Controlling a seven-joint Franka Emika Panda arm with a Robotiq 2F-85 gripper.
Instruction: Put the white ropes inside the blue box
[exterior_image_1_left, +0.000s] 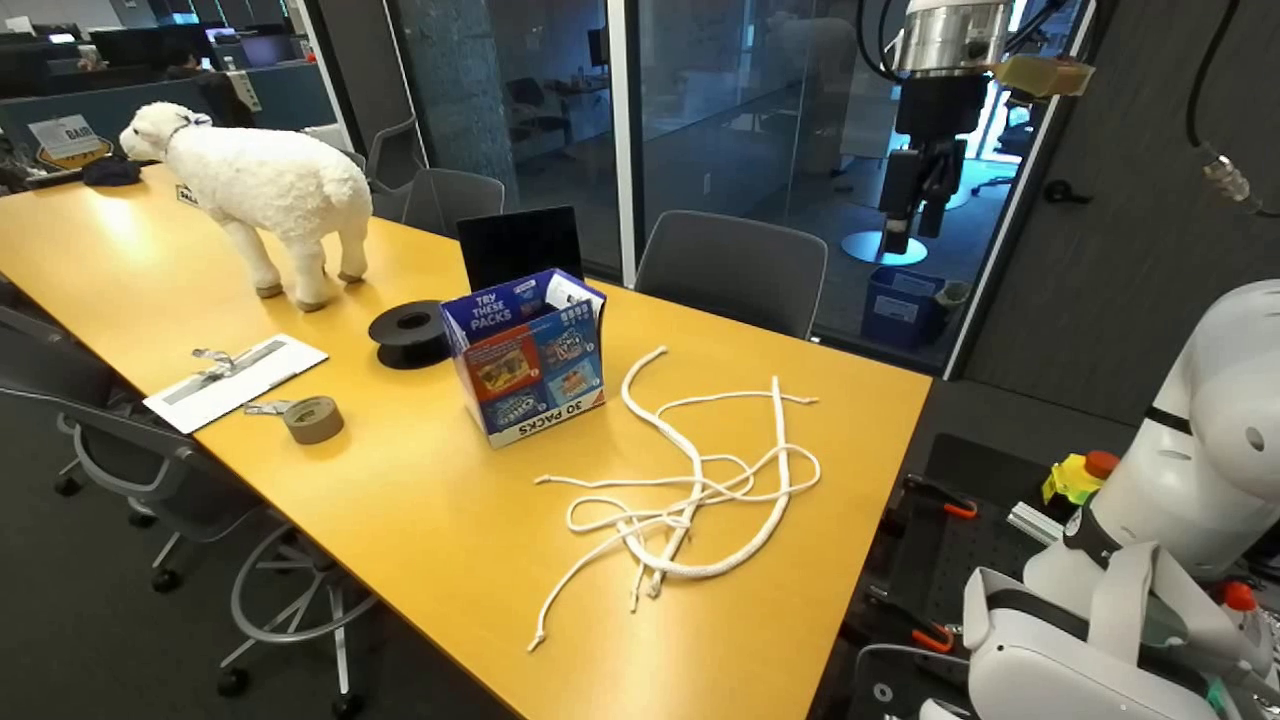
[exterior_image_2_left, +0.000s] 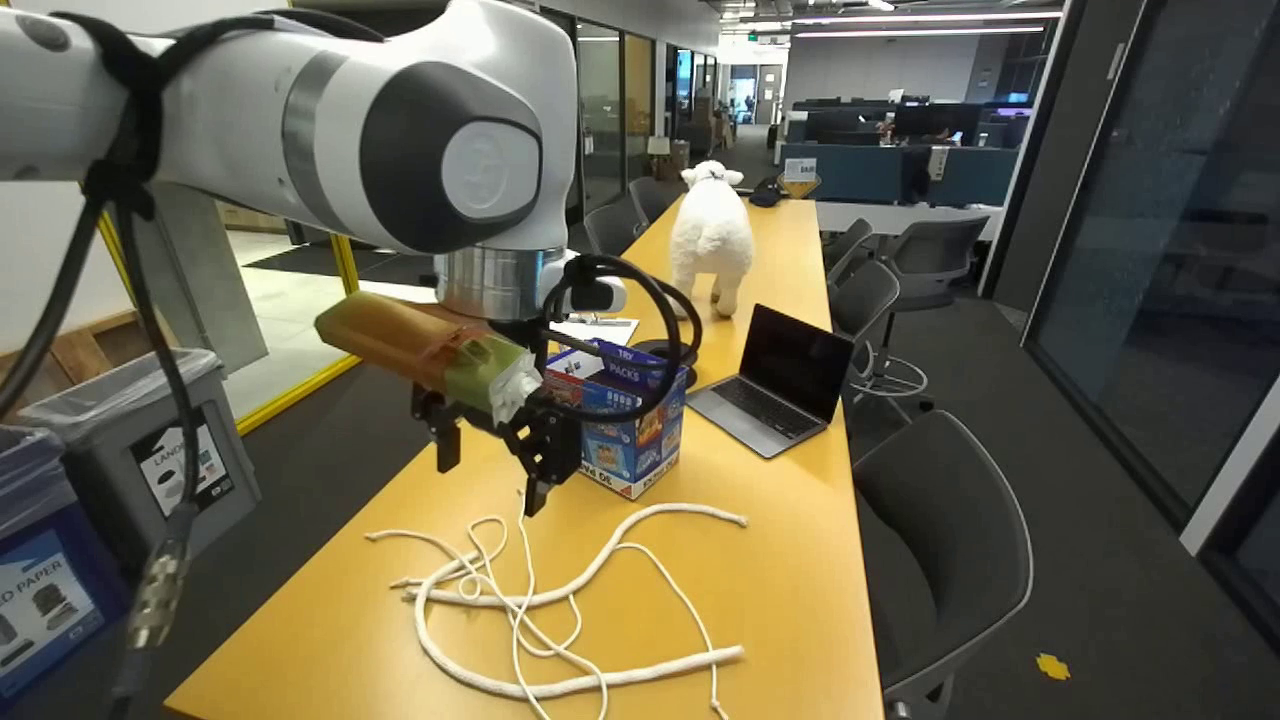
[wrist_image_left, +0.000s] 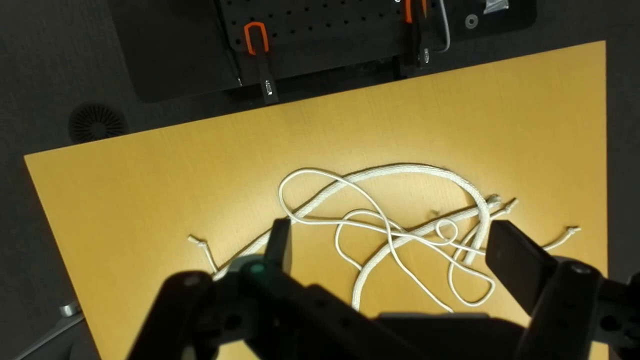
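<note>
Several white ropes, one thick and others thin, lie loosely tangled on the yellow table near its end, and show in both exterior views (exterior_image_1_left: 703, 571) (exterior_image_2_left: 640, 677) and in the wrist view (wrist_image_left: 410, 169). The blue box, a printed snack carton with an open top, stands upright beyond the ropes in both exterior views (exterior_image_1_left: 525, 372) (exterior_image_2_left: 630, 455). Cables and the gripper hide part of it in an exterior view, and it is out of the wrist view. My gripper (exterior_image_1_left: 914, 235) (exterior_image_2_left: 492, 480) (wrist_image_left: 392, 237) is open and empty, pointing down high above the ropes.
A laptop (exterior_image_2_left: 785, 385) stands behind the box. A black spool (exterior_image_1_left: 410, 338), a tape roll (exterior_image_1_left: 314, 420) and a white board (exterior_image_1_left: 240, 382) lie beside it. A stuffed sheep (exterior_image_1_left: 270, 190) stands farther along the table. Chairs (exterior_image_1_left: 735, 270) line the table edges.
</note>
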